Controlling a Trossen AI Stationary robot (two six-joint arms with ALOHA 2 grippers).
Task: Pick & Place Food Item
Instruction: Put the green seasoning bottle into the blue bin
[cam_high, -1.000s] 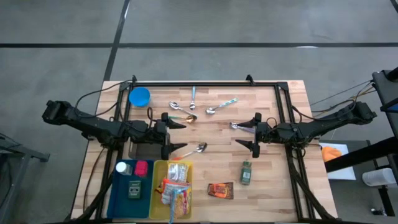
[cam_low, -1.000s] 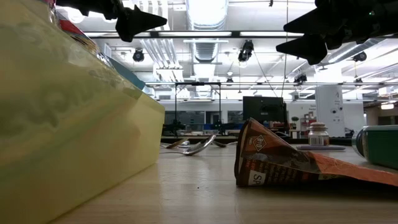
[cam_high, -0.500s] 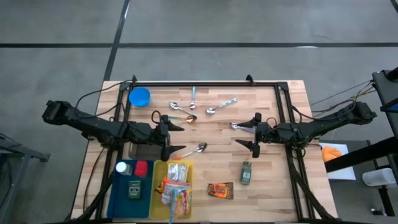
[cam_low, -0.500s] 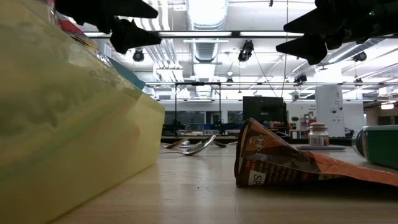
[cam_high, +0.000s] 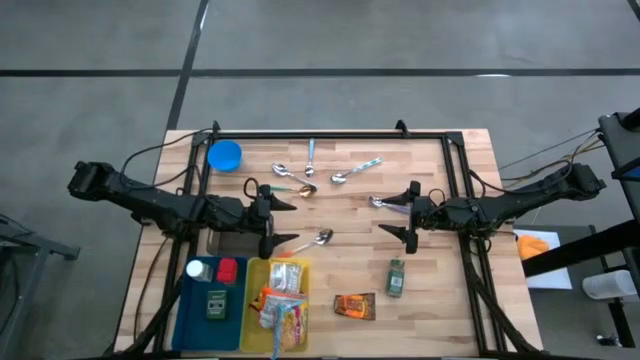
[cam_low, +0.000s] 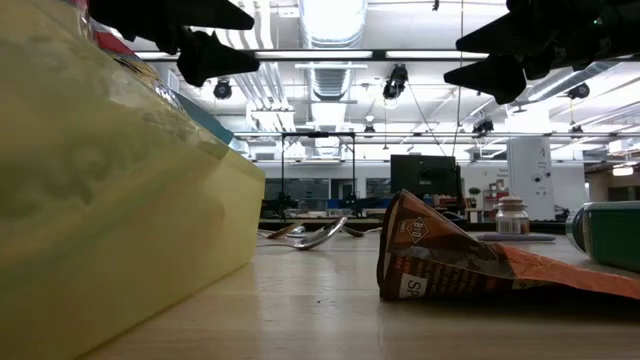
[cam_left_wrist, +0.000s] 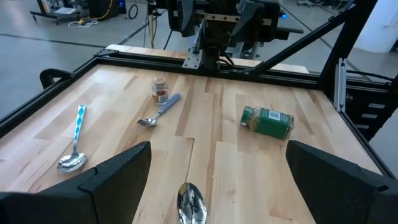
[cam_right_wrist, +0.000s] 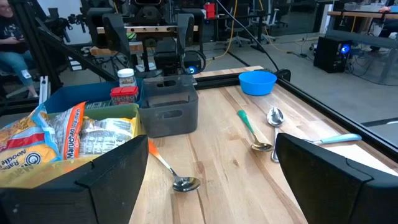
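- Left gripper: wide open, empty, above the table.
- Right gripper: also wide open, nothing between the fingers.
- Orange snack packet: flat on the wood, nearer than the right gripper, well apart from it.
- Green jar: lying just below the right gripper, probably on its side.
- Yellow bin: close beside the left gripper, with food packets inside.
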